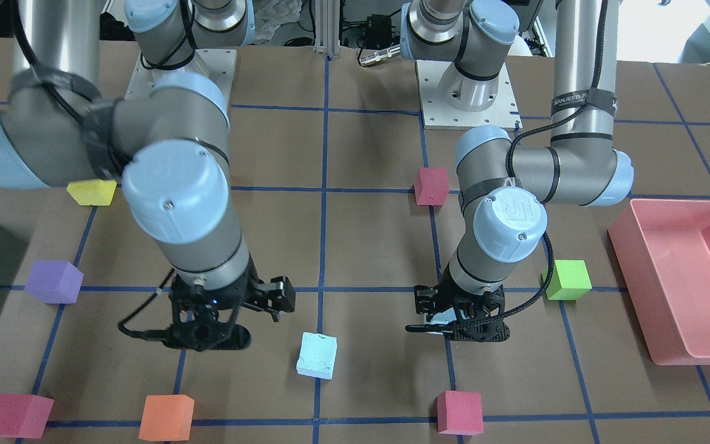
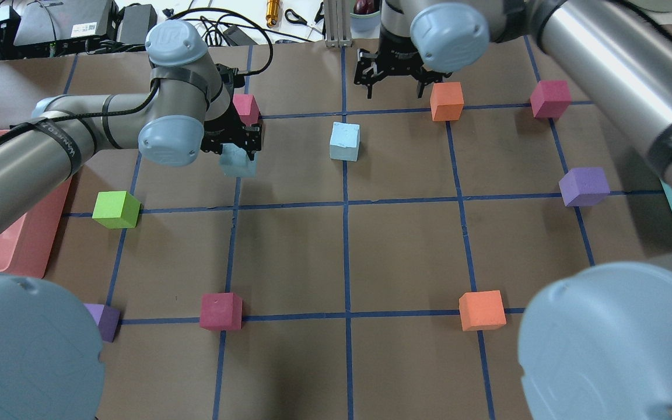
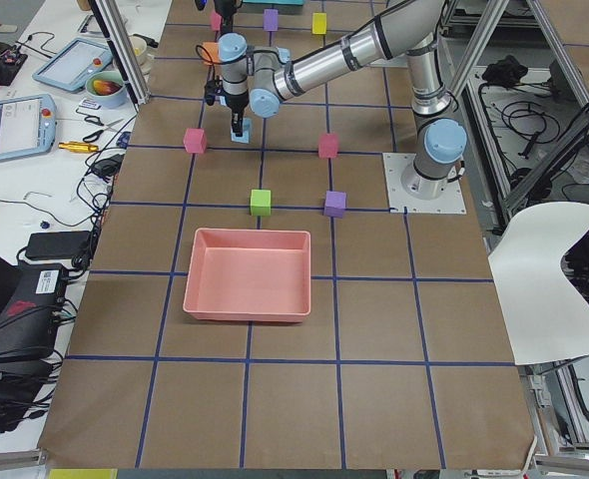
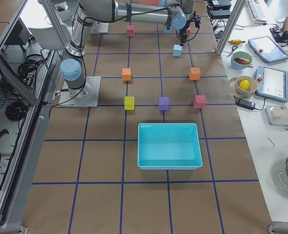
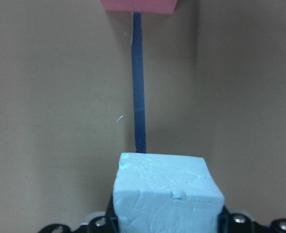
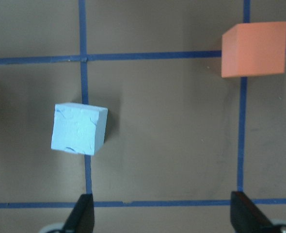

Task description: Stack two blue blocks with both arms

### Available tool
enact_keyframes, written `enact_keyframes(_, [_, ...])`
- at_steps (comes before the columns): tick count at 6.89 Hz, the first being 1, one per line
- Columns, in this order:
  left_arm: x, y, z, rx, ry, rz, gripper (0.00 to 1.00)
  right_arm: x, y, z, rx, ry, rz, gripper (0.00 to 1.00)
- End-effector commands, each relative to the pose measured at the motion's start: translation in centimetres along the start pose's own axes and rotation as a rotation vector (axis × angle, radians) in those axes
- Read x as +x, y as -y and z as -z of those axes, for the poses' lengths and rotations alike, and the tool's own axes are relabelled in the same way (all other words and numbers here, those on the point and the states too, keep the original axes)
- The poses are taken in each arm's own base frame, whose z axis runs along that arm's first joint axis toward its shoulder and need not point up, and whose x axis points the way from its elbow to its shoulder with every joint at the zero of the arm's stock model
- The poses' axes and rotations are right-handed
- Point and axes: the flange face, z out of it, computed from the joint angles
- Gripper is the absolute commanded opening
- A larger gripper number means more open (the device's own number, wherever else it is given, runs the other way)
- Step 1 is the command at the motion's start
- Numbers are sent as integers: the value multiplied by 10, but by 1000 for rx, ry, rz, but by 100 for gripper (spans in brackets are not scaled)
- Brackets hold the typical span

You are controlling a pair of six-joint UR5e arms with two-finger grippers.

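Left of loose blue block (image 2: 345, 141), left gripper (image 2: 238, 153) grips second blue block (image 2: 237, 167); right gripper (image 2: 395, 86) just beyond it, jaws spread wide.

Pink tray (image 1: 697, 277), green block (image 1: 567, 279)

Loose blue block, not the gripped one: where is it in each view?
Front-facing: blue block bottom centre.
Overhead: upper centre.
Exterior left: cannot make it out.
Exterior right: upper part, right of centre.
Left wrist: not in it.
Right wrist: left of centre.
Landmark: the orange block near it.
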Motion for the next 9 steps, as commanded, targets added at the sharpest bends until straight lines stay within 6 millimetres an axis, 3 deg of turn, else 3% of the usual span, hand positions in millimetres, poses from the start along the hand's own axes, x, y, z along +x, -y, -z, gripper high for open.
enact_keyframes(1, [35,35,38,31,-16,43,12,37,-58,82,-10,-14,27,100])
enact_keyframes(2, [71,45,44,33,-59,64,12,44,-92,80,-37,-20,76,100])
enact_keyframes(3, [107,59,46,57,-73,119,13,49,-124,61,-42,-24,78,100])
enact_keyframes(4, [139,67,43,56,-74,119,13,52,-141,47,15,-28,78,100])
enact_keyframes(5, [162,66,26,45,-72,98,13,51,-137,43,90,-14,76,100])
enact_keyframes(7, [202,58,9,36,-69,51,13,56,-138,60,47,-61,84,100])
enact_keyframes(9, [205,54,-4,9,-58,39,18,55,-137,62,45,-61,84,100])
